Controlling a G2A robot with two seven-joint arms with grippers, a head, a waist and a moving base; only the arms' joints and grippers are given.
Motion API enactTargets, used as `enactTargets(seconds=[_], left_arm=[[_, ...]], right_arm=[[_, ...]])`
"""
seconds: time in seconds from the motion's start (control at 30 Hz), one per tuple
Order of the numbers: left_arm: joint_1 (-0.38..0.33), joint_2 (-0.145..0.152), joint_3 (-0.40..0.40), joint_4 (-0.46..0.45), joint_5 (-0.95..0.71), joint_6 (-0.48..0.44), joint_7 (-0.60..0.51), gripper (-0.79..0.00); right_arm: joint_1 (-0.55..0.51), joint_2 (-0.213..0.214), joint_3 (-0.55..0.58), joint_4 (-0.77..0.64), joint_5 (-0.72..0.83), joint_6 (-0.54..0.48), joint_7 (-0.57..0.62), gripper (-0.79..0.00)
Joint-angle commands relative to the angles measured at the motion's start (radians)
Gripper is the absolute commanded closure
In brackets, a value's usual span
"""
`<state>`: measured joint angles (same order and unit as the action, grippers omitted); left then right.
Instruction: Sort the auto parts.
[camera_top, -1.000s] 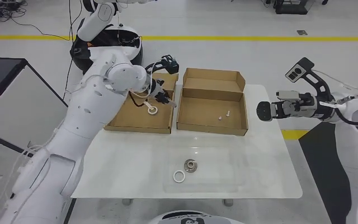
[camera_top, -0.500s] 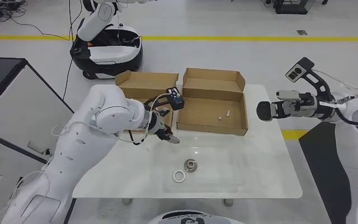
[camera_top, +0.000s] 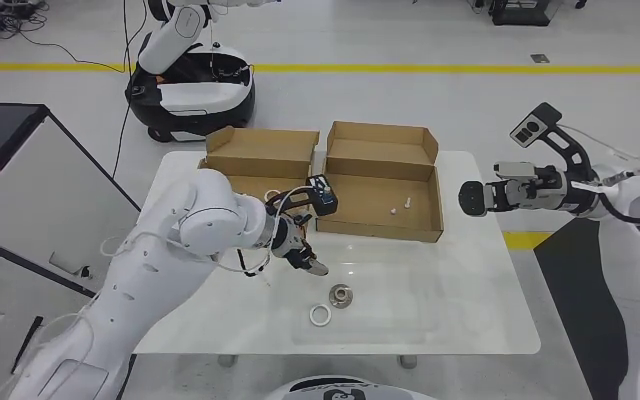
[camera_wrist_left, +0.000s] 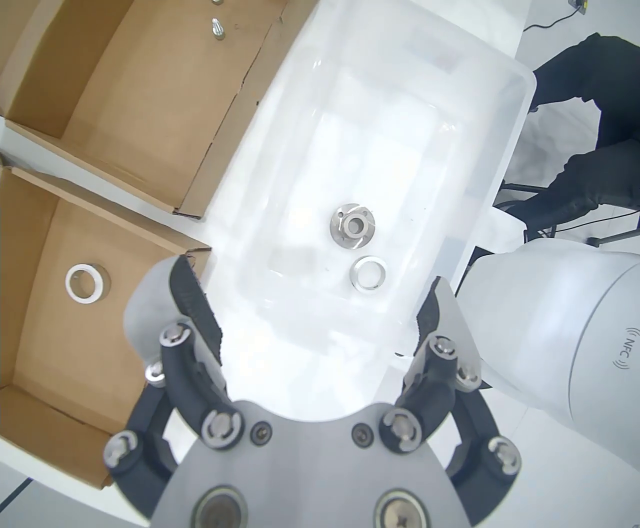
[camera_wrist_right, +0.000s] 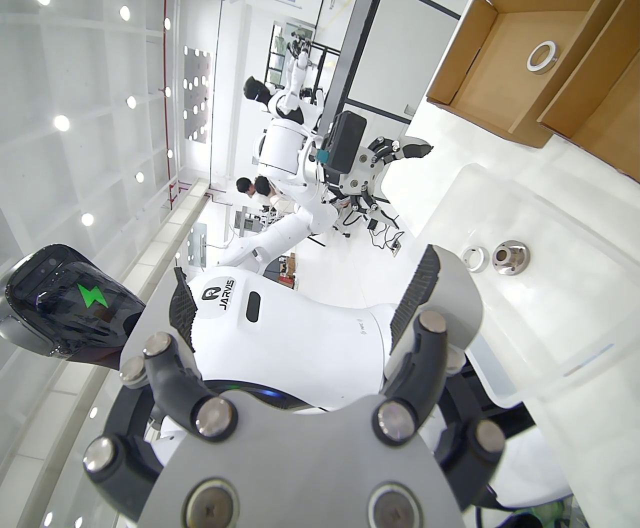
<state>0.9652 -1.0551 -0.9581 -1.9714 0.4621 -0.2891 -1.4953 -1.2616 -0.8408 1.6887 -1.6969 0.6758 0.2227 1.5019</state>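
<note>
My left gripper (camera_top: 308, 264) (camera_wrist_left: 310, 285) has its jaws spread wide with nothing between them. It hangs over the white table (camera_top: 480, 300), just in front of the left cardboard box (camera_top: 255, 160) (camera_wrist_left: 35, 345) and at the far left corner of the clear plastic tray (camera_top: 400, 330) (camera_wrist_left: 520, 85).

From the left wrist camera I look down into that tray and see two parts lying on its floor. One is a round metal flange (camera_top: 342, 295) (camera_wrist_left: 352, 226) (camera_wrist_right: 510, 257) with a centre bore. The other is a plain metal ring (camera_top: 320, 315) (camera_wrist_left: 368, 273) (camera_wrist_right: 474, 258) just beside it, close but not touching. Both sit ahead of the open fingers, apart from them.

A second ring (camera_wrist_left: 86, 283) (camera_wrist_right: 542, 56) lies flat on the floor of the left box. The right cardboard box (camera_top: 380, 200) (camera_wrist_left: 125, 100) stands against the left one and holds small white bolt-like pieces (camera_top: 398, 209) (camera_wrist_left: 218, 28); I cannot make out their exact shape. Both boxes have their lids folded back.

My right gripper (camera_top: 470, 197) (camera_wrist_right: 305, 272) is also wide open and empty. It is held in the air off the right edge of the table, level with the right box and well apart from the tray.
</note>
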Motion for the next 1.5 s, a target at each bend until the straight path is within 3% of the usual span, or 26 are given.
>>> enactTargets(seconds=[0.0, 0.17, 0.5, 0.63, 0.8, 1.03, 1.47], left_arm=[[0.000, 0.000, 0.000, 0.000, 0.000, 0.000, 0.000, -0.785], [-0.015, -0.002, 0.045, -0.002, 0.047, 0.026, -0.035, -0.785], [-0.269, -0.058, 0.419, 0.120, 0.036, 0.193, -0.041, -0.785], [-0.354, -0.084, 0.520, 0.164, -0.009, 0.227, -0.041, -0.785], [-0.409, -0.107, 0.613, 0.195, -0.033, 0.238, -0.041, -0.785], [-0.434, -0.139, 0.684, 0.225, -0.013, 0.253, -0.041, -0.785], [-0.422, -0.192, 0.729, 0.313, 0.041, 0.262, -0.037, -0.785]], right_arm=[[0.000, 0.000, 0.000, 0.000, 0.000, 0.000, 0.000, -0.785], [0.000, 0.000, 0.000, 0.000, 0.000, 0.000, 0.000, -0.785], [0.000, 0.000, 0.000, 0.000, 0.000, 0.000, 0.000, -0.785], [0.000, 0.000, 0.000, 0.000, 0.000, 0.000, 0.000, -0.785], [0.000, 0.000, 0.000, 0.000, 0.000, 0.000, 0.000, -0.785], [0.000, 0.000, 0.000, 0.000, 0.000, 0.000, 0.000, -0.785], [0.000, 0.000, 0.000, 0.000, 0.000, 0.000, 0.000, -0.785]])
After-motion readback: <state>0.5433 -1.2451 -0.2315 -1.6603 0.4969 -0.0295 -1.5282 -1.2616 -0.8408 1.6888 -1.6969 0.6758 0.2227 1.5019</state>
